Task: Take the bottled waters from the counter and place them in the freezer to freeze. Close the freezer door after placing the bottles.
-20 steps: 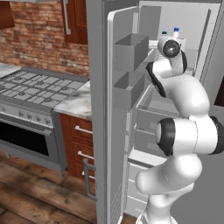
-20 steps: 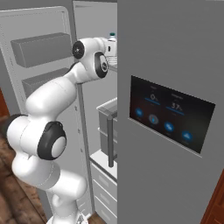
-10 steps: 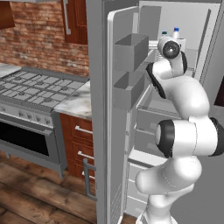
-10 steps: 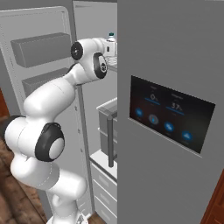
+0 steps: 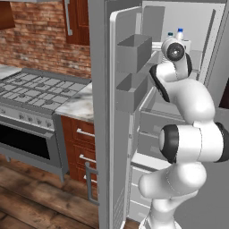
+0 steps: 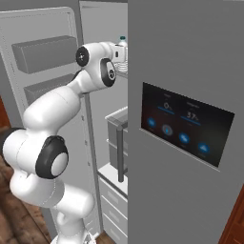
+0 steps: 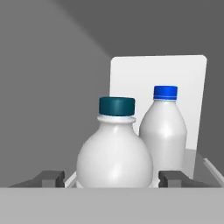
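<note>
From the left base view, my white arm reaches up into the tall grey metallic freezer [image 5: 210, 53], past the open grey freezer door with boxy bins [image 5: 129, 67]; a blue-capped white bottle [image 5: 180, 34] stands on the top shelf, just beyond my wrist.

From the right base view, my hand is tucked behind the closed grey panel, with only a bottle cap [image 6: 123, 40] peeking out.

In the hand view, the teal-capped white bottle [image 7: 115, 146] stands upright between my fingertips [image 7: 47, 178], the blue-capped one just behind it. My gripper [image 7: 111, 179] looks parted with slim gaps either side, probably not gripping. The risk: pulling back crooked could clip and topple the near bottle into its neighbour. The door is still to be shut.
</note>
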